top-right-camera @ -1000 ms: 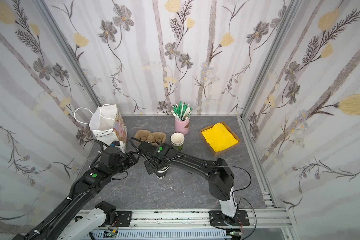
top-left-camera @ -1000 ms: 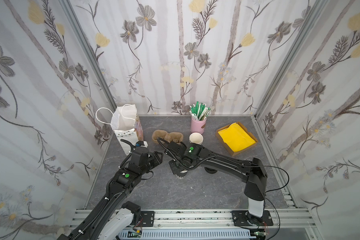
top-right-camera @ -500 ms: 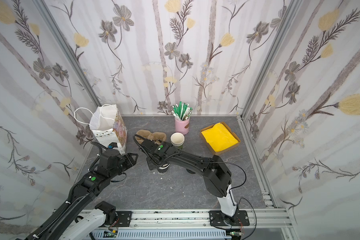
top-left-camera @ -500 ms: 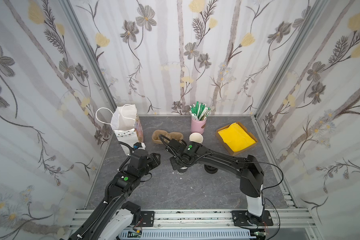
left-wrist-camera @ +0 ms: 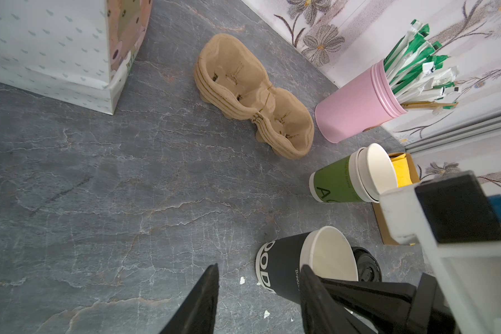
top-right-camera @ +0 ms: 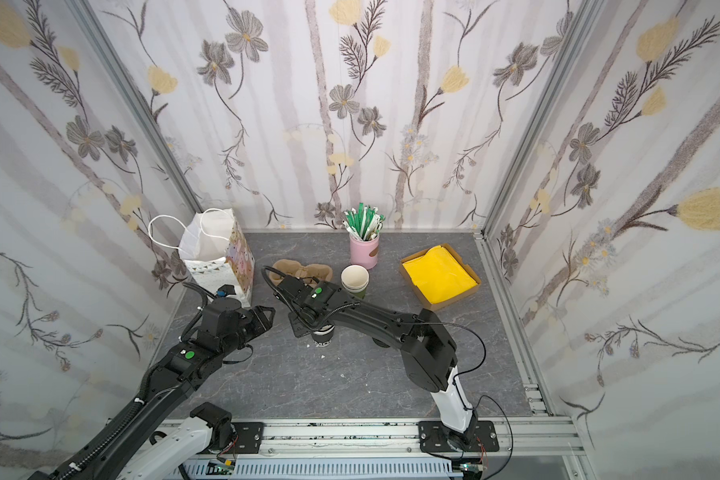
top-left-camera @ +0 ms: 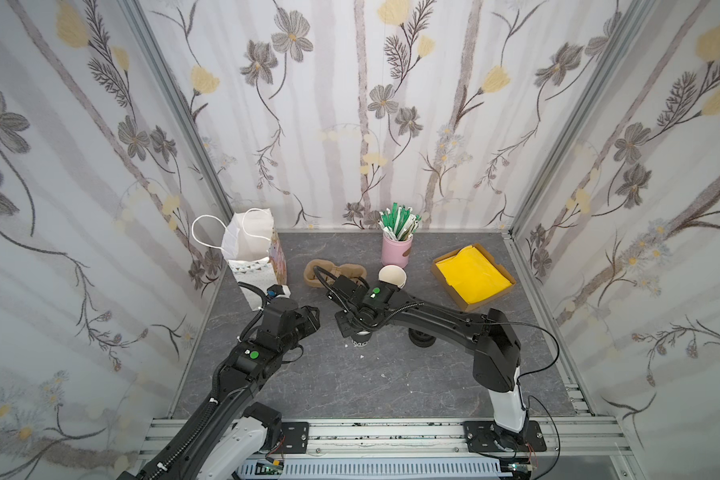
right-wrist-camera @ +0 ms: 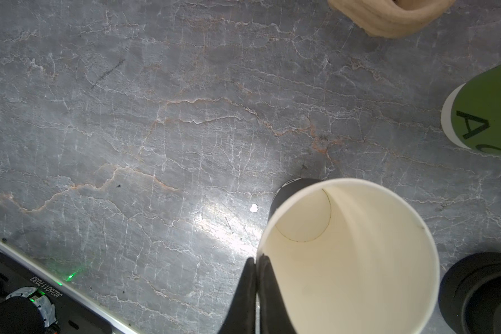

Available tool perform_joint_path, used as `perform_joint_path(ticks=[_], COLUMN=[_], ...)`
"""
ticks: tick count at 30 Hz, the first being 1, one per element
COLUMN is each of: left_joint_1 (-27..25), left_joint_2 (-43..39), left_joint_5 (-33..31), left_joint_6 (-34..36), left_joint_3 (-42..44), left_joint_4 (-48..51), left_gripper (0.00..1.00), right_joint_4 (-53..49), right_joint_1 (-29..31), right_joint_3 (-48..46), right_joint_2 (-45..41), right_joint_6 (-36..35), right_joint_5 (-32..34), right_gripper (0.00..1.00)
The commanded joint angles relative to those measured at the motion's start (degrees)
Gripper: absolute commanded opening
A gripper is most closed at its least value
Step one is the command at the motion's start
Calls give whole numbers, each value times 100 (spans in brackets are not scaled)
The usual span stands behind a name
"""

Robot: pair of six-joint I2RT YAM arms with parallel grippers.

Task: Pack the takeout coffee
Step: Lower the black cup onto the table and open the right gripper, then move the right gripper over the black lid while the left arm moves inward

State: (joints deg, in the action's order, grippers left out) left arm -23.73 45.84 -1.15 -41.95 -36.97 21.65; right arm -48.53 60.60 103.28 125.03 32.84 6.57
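- Right of the white handled bag (top-left-camera: 252,245) in both top views, and nearer the camera than it, the takeout coffee cup (top-left-camera: 360,341) stands upright on the grey surface (top-left-camera: 350,386), well apart from the bag.
- It is black outside with white lettering. Its open mouth shows a cream-white inside and a bare bottom in the right wrist view.
- The right pincer (right-wrist-camera: 256,274) reaches over the cup from above. Its jaws are narrow and pinch the thin wall at the rim.
- The left pincer (left-wrist-camera: 258,265) hovers between the bag and the cup. Its jaws are about half spread and hold nothing, and in both top views it is apart from the cup.
- A stack of black lids (top-left-camera: 421,338) sits near the cup, on its side away from the bag.
- A stack of brown pulp carriers (top-left-camera: 329,272) lies near the bag, between it and a stack of green paper cups (top-left-camera: 391,276).
- Further from the bag, by the back wall, a pink holder (top-left-camera: 396,249) stands full of green-and-white wrapped sticks.
- Farthest from the bag, a cardboard box (top-left-camera: 472,276) holds yellow sheets.
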Motion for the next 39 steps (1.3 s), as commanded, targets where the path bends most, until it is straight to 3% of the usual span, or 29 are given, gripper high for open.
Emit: perform_joint_path(ticks=[1,13,19,20,23,25,32,39], left_joint_1=[8,13,16,13,18,17,17,17], left_joint_2=[29,-250,-550,-558,-568,-561,-550,-286], left_joint_5=[-240,-532,-737,-746,-760,-802,-918,-641], left_joint_6=[141,120,49,47,47,35,143,803], left_joint_3=[-114,-81,31,47,43,53,-33,-494], left_joint_4=[-47,-38,-3,6,24,24,23,24], left_gripper=[48,48,47,47,47,47,47,45], right_joint_4=[-19,-373,-396,-394,-394,-377,-447,-603], right_joint_1=[-4,-17,-46,-47,-43,-40,-39,-94], right_joint_3=[187,1575,1729,1732,1752,1773,1913,2023], right_joint_2=[91,928,1093,1086,1035,973,717,153], right_joint_6=[-121,-290,-357,-368,-380,-363,-271,-105], right_joint_5=[231,181,118,116,74,28,-37,-95], right_gripper=[0,0,0,0,16,21,22,22])
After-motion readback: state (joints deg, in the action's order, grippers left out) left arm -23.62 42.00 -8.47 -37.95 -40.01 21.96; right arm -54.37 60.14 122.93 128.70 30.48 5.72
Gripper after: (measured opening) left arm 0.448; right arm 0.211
